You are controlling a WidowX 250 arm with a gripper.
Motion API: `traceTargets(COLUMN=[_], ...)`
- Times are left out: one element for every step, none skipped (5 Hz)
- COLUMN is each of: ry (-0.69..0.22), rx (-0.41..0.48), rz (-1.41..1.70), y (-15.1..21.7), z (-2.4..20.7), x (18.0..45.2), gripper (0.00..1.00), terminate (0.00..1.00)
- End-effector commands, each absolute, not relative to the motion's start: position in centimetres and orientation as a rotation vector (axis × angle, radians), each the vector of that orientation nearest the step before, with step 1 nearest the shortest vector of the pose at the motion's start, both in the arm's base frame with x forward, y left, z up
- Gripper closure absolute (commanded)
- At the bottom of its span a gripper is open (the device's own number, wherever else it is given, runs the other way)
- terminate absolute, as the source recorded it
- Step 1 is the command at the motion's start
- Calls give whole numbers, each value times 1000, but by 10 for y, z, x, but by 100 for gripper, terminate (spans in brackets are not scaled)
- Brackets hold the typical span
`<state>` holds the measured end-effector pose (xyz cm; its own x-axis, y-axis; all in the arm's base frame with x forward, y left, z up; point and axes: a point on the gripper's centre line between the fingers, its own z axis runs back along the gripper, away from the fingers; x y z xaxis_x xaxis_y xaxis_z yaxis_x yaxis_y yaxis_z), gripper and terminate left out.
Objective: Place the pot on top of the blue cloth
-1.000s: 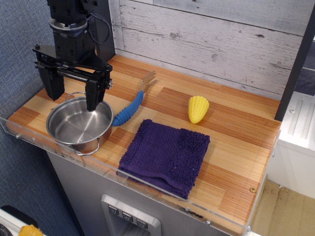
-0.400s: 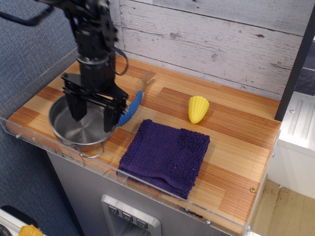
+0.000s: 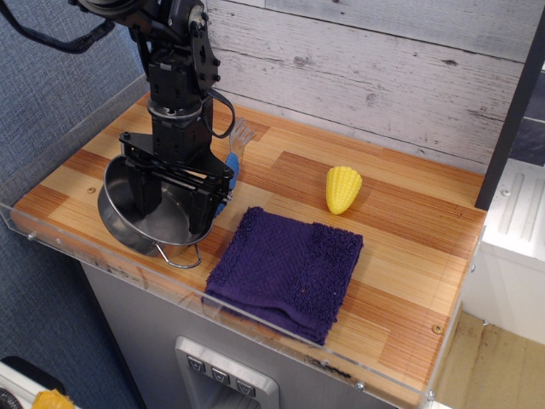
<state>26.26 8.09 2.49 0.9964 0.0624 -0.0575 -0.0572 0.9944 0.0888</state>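
Observation:
The shiny steel pot (image 3: 122, 219) sits at the front left of the wooden counter (image 3: 409, 247), and looks tipped, its left side higher. One wire loop handle (image 3: 180, 258) points to the front. My gripper (image 3: 173, 203) is down in the pot with its jaws spread wide. The left finger (image 3: 143, 192) is inside the bowl and the right finger (image 3: 203, 215) is at the pot's right rim. I cannot tell whether that finger touches the rim. The blue cloth (image 3: 285, 273), a folded indigo towel, lies just right of the pot with nothing on it.
A blue-handled fork (image 3: 232, 162) lies behind the pot, partly hidden by the arm. A yellow toy corn (image 3: 342, 189) stands behind the cloth. A clear acrylic lip (image 3: 255, 328) edges the counter's front and right side. A plank wall stands behind.
My gripper came from above the pot's back edge down into the pot and moved right. The pot has shifted a little to the right toward the cloth and now looks tipped.

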Motion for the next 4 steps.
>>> traceTargets(ry=[50,21,-6,-23], rx=[75,64,44,37], rz=[62,86,93,96], y=[76,84,90,92], z=[28,46,67,83], x=[263,259,261,263], gripper=[0,0,0,0], terminate=[0,0,0,0])
